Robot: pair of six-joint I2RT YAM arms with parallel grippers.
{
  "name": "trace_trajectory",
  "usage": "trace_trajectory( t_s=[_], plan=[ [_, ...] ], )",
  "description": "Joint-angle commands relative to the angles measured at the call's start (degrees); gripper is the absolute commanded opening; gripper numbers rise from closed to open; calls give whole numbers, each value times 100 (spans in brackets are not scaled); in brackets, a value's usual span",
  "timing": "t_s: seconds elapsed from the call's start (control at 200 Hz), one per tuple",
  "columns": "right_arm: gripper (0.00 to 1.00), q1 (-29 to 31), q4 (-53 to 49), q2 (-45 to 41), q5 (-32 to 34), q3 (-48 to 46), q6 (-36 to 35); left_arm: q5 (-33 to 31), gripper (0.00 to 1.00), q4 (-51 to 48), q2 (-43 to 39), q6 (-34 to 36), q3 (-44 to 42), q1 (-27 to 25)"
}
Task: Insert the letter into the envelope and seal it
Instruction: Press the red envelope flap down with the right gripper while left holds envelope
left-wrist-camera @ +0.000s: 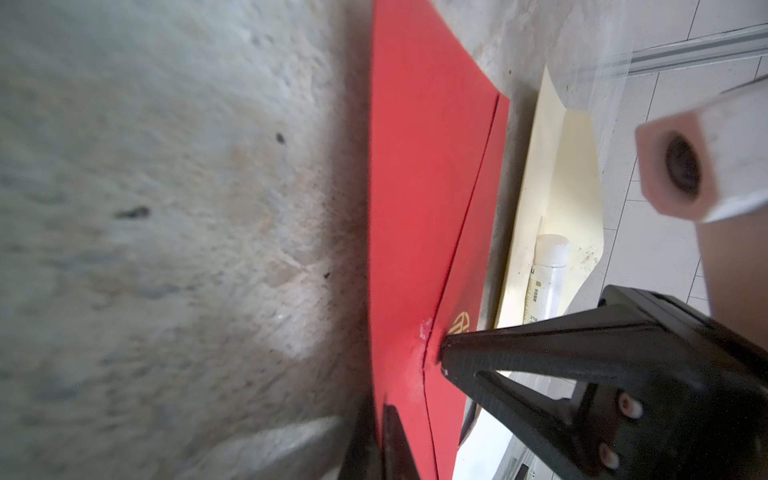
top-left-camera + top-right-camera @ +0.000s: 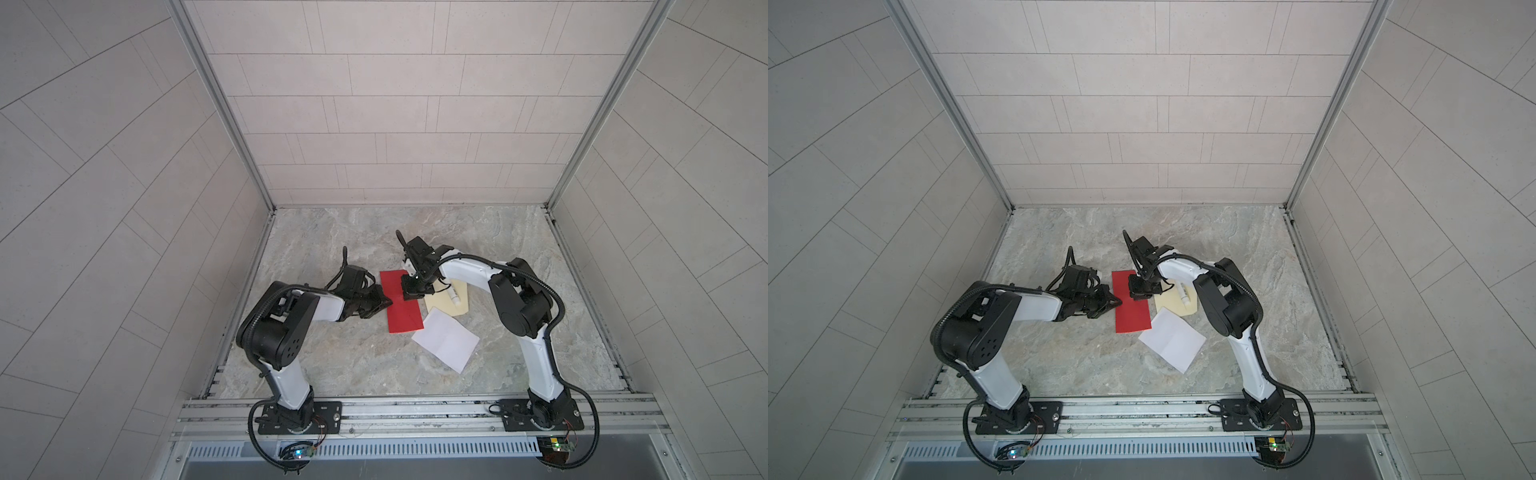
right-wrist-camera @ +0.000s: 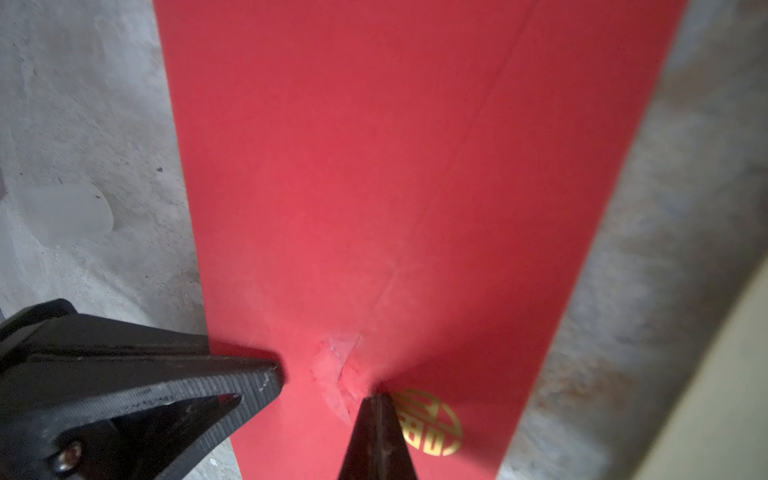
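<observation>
On the red envelope (image 2: 402,309), left gripper (image 2: 388,300) and right gripper (image 3: 376,401), both claws open (letter (image 2: 445,338) alongside).

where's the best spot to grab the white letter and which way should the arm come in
Likely the right-pointing corner of the letter, coming in low from the right arm's side. The sheet lies flat, turned like a diamond, so only a corner or edge offers a pinch. Its far corner is crowded by the red envelope and cream sheet; the right corner lies free.
</observation>
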Motion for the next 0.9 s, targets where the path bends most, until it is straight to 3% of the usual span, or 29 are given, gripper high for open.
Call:
trace_trajectory(
  t_s=[0.0, 0.26, 0.575, 0.896],
  plan=[
    [2, 131, -198, 527, -63, -86, 54, -414, 0, -528, 263, 86, -37, -4],
    [2, 149, -348, 732, -34, 3, 38, -403, 0, -597, 194, 123, -17, -2],
    [2, 155, -466, 702, 960, 109, 221, -338, 0, -650, 122, 154, -40, -5],
    [2, 384, -1341, 1460, 1865, 1037, 24, -290, 0, -747, -26, 161, 33, -15]
  ],
)
